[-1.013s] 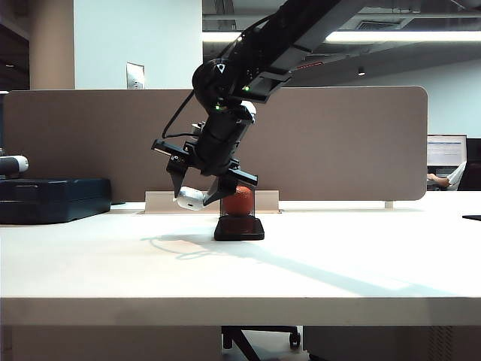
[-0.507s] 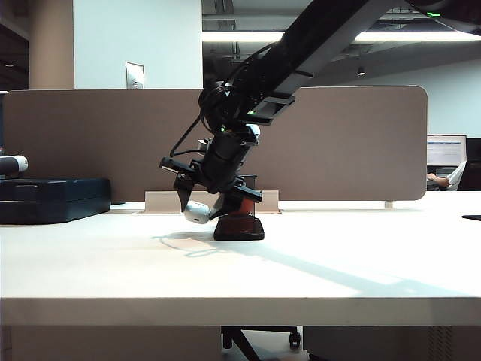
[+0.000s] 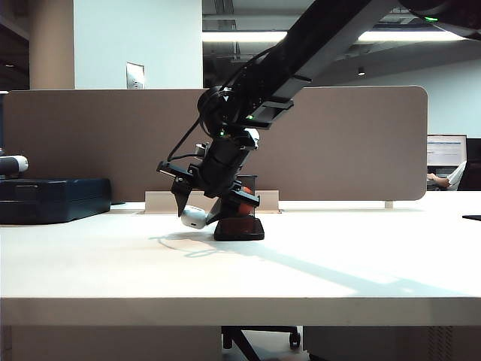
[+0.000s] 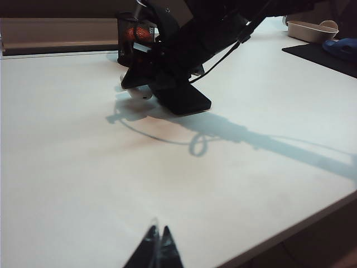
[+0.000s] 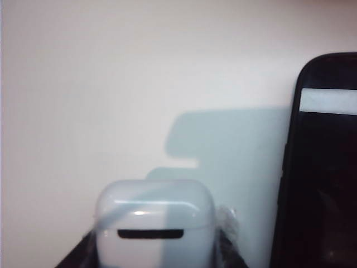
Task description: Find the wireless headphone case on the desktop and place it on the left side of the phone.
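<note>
Exterior: right gripper (image 3: 201, 216) at frame centre, fingers clamped on the wireless headphone case (image 3: 195, 217) just above the table (image 3: 316, 271), immediately left of the phone (image 3: 239, 228).
Left wrist: left gripper (image 4: 157, 245) at bottom edge, fingers together.
Right wrist: case at lower centre, phone at right edge.

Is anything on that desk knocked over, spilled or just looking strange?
Nothing stands out. The right gripper holds the white headphone case tilted just above the desktop, left of the phone. The left gripper is shut over bare desk.
</note>
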Tool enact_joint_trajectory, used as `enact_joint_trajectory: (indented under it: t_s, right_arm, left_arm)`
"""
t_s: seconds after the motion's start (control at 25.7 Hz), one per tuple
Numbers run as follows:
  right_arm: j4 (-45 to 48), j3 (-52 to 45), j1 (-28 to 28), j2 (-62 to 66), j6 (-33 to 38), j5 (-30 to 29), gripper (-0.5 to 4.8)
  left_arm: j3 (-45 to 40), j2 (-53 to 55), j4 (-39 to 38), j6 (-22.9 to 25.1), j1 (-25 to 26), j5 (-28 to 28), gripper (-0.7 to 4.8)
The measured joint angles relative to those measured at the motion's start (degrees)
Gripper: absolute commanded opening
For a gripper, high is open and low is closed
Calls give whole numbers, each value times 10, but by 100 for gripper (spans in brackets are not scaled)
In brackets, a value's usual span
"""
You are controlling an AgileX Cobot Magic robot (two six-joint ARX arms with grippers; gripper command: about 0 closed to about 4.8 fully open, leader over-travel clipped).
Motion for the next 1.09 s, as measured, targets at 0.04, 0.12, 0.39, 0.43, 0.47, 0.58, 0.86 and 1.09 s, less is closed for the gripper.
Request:
enact_joint_trajectory:
  t_s: [0.04, 0.12, 0.39, 0.43, 0.47, 0.58, 0.86, 1.09]
  right_arm:
    - [-2, 0, 0, 0, 0, 0, 206]
    - [-2, 0, 0, 0, 0, 0, 207]
    - [-10, 0, 0, 0, 0, -15, 259]
    - [-11, 0, 0, 0, 0, -20, 274]
    - [-11, 0, 0, 0, 0, -23, 275]
    - [-21, 0, 0, 0, 0, -27, 275]
    - [-28, 0, 0, 0, 0, -28, 274]
    - [-24, 0, -1, -2, -6, -28, 273]
  left_arm:
    - [0, 0, 0, 0, 0, 0, -6]
    - [0, 0, 0, 0, 0, 0, -5]
    - [0, 0, 0, 0, 0, 0, -5]
    - [0, 0, 0, 0, 0, 0, -5]
    - [0, 0, 0, 0, 0, 0, -6]
    - [0, 0, 0, 0, 0, 0, -5]
    - [0, 0, 0, 0, 0, 0, -6]
    - [0, 0, 0, 0, 0, 0, -5]
